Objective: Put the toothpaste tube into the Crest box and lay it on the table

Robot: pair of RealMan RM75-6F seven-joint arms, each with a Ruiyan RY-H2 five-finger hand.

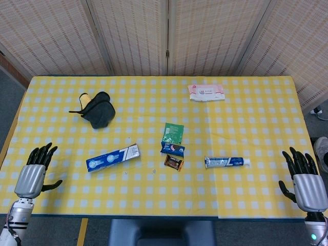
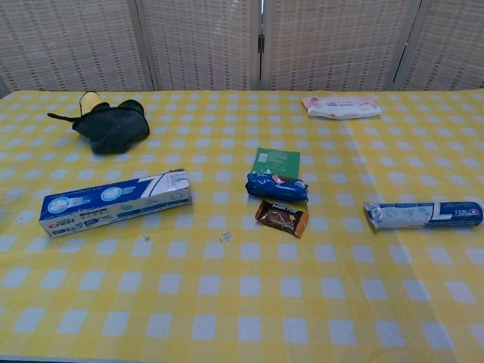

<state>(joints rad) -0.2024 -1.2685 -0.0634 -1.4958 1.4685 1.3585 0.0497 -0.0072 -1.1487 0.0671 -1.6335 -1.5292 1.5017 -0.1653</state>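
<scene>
Head view: your white and blue toothpaste tube lies flat, right of centre on the yellow-and-white checked tablecloth, long axis left-right, cap end pointing right. The blue and white Crest box lies flat left of centre, slightly angled with its right end further away, well apart from the tube. Nothing touches either.

Between them you've got a small cluster: a brown snack bar wrapper nearest, a dark blue snack packet just beyond it, and a green sachet beyond that. In the chest view the blue packet overlaps the sachet's near edge; the brown wrapper sits just beside the packet.

Far left there's a dark fabric pouch with a yellow item poking out at its far side. Far side, right of centre, is a pink and white wipes pack.

Your left hand is at the near left edge, fingers spread, holding nothing. Your right hand is at the near right edge, fingers also spread and empty. Both are well apart from the tube and box. The chest view shows neither hand.
</scene>
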